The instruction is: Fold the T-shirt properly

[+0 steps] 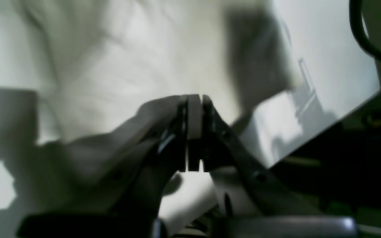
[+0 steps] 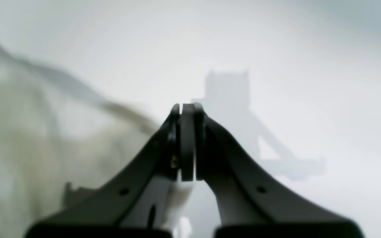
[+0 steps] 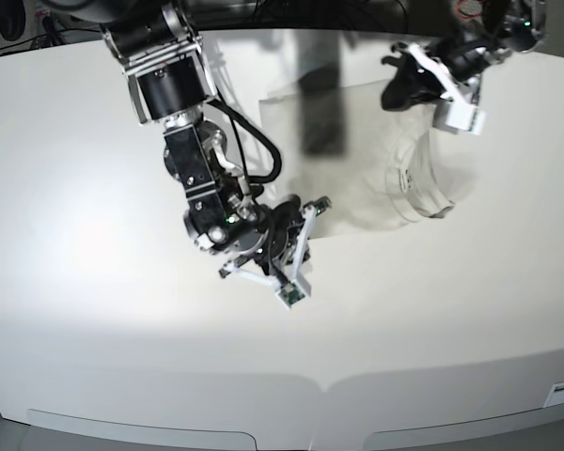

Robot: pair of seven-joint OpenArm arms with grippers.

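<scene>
While both arms hang over the white table, the T-shirt lies rumpled toward the far side, spread between them. The left gripper has its fingers pressed together, and the pale cloth lies on the table below them. The right gripper is likewise closed tight, fingers flat together with no cloth seen between them; the shirt's edge sits just left of those fingertips, bare tabletop to their right.
</scene>
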